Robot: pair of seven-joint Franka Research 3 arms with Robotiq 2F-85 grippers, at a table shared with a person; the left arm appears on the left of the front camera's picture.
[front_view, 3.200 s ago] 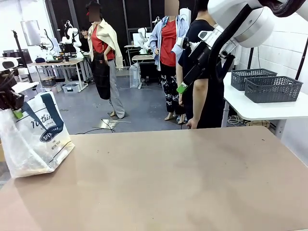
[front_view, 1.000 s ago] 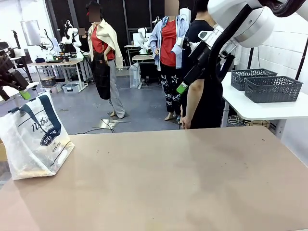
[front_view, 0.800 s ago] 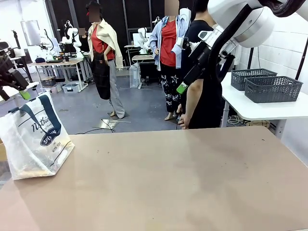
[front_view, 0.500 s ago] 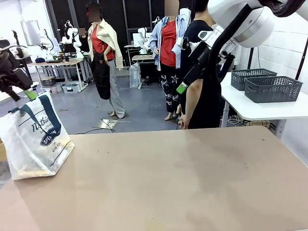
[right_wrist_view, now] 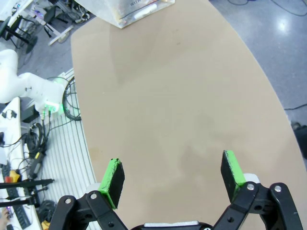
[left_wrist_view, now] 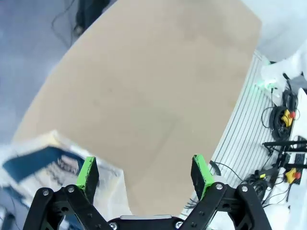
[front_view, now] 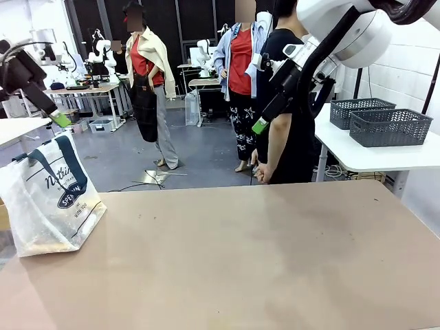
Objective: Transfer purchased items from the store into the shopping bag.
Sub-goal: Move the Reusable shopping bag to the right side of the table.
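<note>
1 shopping bag (front_view: 49,196) just below spread left fingers (front_view: 62,119).

The tan table (front_view: 261,254) carries the shopping bag (front_view: 49,196) at its left edge, standing below the raised left gripper (front_view: 60,120), well apart from the right gripper (front_view: 260,126). Yellowish packs (front_view: 48,240) show through the bag's clear wall near its bottom.

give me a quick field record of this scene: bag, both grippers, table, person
shopping bag: stands at the table's left edge, handles flopped down, something pale lying at its bottom
left gripper: open, empty, raised above the bag
right gripper: open, empty, held high over the table
table: tan top, bare past the bag
person: stands at the far side, arm hanging down
grey baskets: on a white side table at right
</note>
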